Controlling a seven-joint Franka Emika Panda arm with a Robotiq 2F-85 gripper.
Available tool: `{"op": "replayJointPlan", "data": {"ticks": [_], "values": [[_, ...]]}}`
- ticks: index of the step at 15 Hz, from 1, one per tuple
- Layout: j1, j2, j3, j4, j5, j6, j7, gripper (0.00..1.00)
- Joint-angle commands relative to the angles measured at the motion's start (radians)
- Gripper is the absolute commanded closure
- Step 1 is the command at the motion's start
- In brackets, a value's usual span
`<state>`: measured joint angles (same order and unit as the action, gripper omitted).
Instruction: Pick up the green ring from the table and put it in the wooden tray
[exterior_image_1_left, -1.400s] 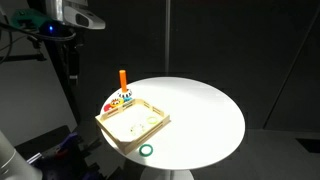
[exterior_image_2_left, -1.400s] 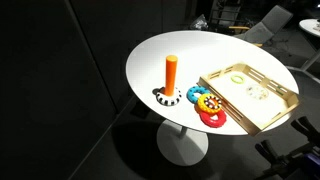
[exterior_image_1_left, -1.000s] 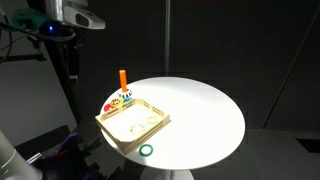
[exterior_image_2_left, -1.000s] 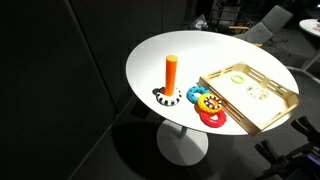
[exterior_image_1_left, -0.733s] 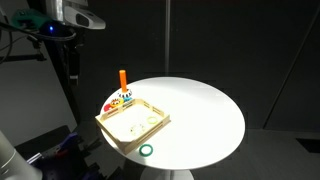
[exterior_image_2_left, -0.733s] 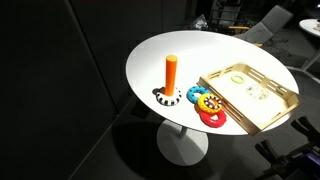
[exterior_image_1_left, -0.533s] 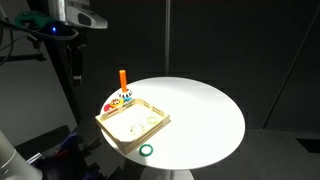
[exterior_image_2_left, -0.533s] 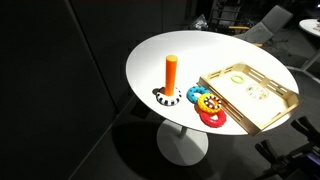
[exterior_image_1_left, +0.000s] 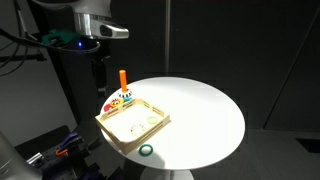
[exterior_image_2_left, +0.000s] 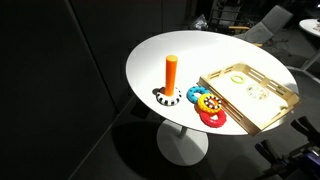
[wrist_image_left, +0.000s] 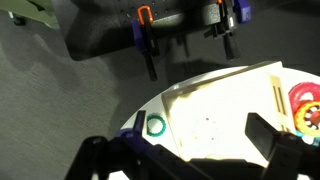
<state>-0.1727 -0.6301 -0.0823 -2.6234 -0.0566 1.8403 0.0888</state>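
Dark curtains and a dim floor surround a round white desk (exterior_image_1_left: 205, 112), which shows in both exterior views. On it lies a pale wooden tray (exterior_image_1_left: 133, 123), shallow and rectangular, close to the desk's edge. The green ring (exterior_image_1_left: 146, 151) lies flat on the desk just outside the tray, off one of its corners and right at the desk's rim, apart from the tray wall. On the tray's opposite side stands a colourful toy (exterior_image_2_left: 203, 104) with an upright orange peg (exterior_image_2_left: 171, 74), just beside the tray. The robot arm (exterior_image_1_left: 88, 27) hangs high, off the desk to the left of the tray in the first exterior view. In the wrist view the gripper (wrist_image_left: 178, 142) has its two dark fingers spread wide with nothing between them, and the ring (wrist_image_left: 156, 126) shows far below, well apart from it.
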Motion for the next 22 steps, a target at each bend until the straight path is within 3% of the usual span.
{"op": "replayJointPlan", "data": {"ticks": [1, 10, 18, 22], "values": [[-0.043, 0.112, -0.021, 0.014, -0.051, 0.116, 0.030, 0.00], [-0.107, 0.379, -0.086, 0.035, -0.100, 0.481, 0.030, 0.00], [-0.103, 0.397, -0.092, 0.034, -0.092, 0.475, 0.028, 0.00], [-0.105, 0.450, -0.120, 0.038, -0.065, 0.539, 0.001, 0.00]]}}
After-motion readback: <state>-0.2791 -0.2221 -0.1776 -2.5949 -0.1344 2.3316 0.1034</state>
